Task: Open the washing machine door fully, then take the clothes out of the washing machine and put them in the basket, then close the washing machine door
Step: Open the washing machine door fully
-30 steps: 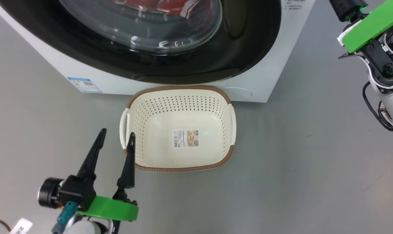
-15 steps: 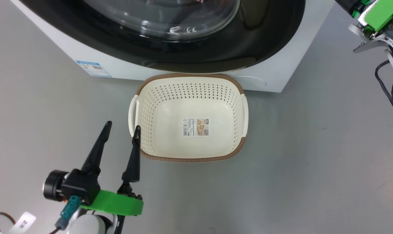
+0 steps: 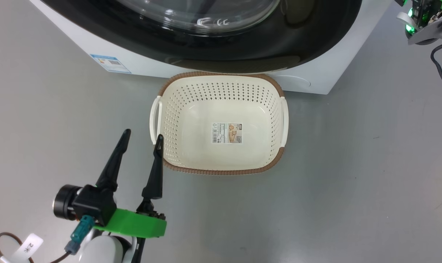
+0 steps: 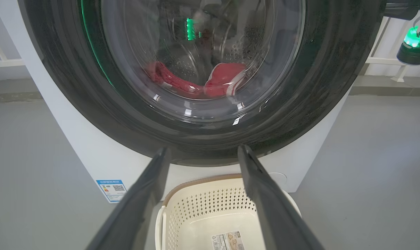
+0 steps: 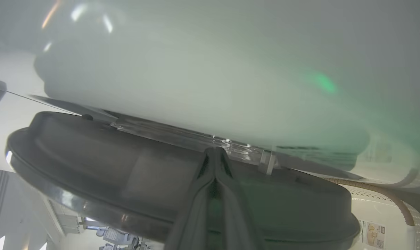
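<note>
Left wrist view: clothes (image 4: 227,78) behind door (image 4: 196,139); head view: whole basket (image 3: 172,128).

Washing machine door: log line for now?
clothes behind door glass | basket empty | left gripper open | right gripper shut, at door rim

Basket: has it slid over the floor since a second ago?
No. The basket keeps its place against the washing machine's front; the whole picture shifted, so the camera moved.

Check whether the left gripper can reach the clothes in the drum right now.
Probably not. The left gripper is open and pointed that way, but the washing machine door sits across the opening, between it and the clothes.
</note>
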Controlling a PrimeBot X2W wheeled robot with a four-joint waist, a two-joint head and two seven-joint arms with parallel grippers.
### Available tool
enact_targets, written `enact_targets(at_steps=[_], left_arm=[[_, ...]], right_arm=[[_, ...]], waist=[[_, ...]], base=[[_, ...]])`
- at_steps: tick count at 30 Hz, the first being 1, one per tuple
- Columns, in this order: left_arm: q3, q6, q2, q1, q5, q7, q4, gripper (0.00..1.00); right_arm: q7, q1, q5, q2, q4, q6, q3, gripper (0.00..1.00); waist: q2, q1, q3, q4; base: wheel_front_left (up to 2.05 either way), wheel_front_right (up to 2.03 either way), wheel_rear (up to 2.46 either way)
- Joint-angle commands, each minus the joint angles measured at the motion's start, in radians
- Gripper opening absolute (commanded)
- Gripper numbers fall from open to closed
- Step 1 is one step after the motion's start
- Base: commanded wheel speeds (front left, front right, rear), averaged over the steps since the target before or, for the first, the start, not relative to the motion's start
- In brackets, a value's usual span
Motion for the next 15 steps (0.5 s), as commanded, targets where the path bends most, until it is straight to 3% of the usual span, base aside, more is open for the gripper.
enact_targets(at_steps=[1,15], left_arm=[[0.028,0.009,0.018,-0.029,-0.006,-0.008,-0.028,1.00],[0.007,0.015,0.018,0.004,-0.010,-0.008,-0.010,1.00]], right_arm=[[0.022,-0.007,0.013,0.028,-0.012,-0.001,-0.002,0.00],[0.138,0.127,0.011,0.049,-0.094,-0.001,-0.019,0.00]], waist=[[0.0000,0.0000,0.001,0.001],[0.0000,0.0000,-0.073,-0.008]], base=[[0.00,0.00,0.00],[0.00,0.00,0.00]])
